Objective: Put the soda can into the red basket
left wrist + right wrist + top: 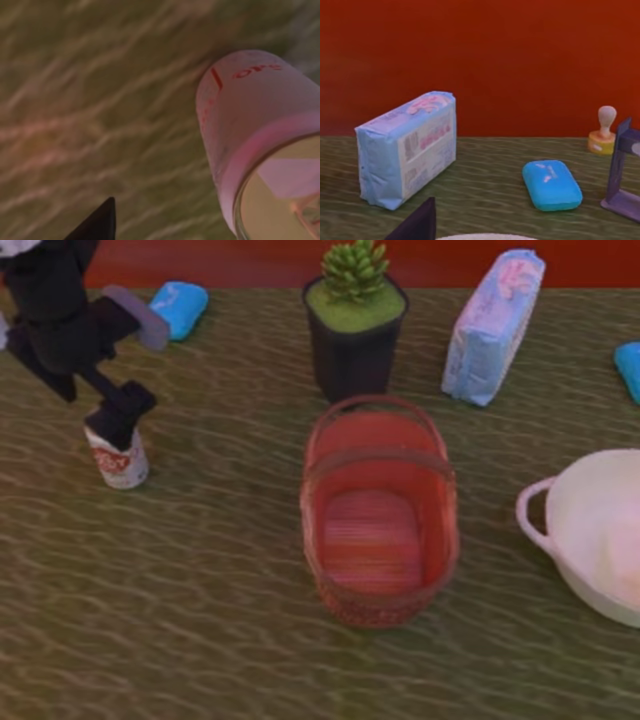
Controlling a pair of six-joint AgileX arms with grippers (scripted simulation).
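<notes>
The soda can (121,462) stands upright on the green cloth at the table's left, silver-white with red lettering. My left gripper (119,423) hangs right over its top, open; in the left wrist view one dark fingertip (99,223) stays well apart from the can (250,115), which fills the frame's side. The red basket (440,540), oval and woven with two thin handles, sits at the table's middle with nothing in it. My right arm is out of the top view; its wrist view shows only one dark fingertip (420,222), held wide, nothing gripped.
A black pot with a green plant (354,330) stands just behind the basket. A blue-white packet (492,325) leans at the back right, blue soaps (180,308) lie at the back left and right edge, and a white handled bowl (590,535) sits at the right.
</notes>
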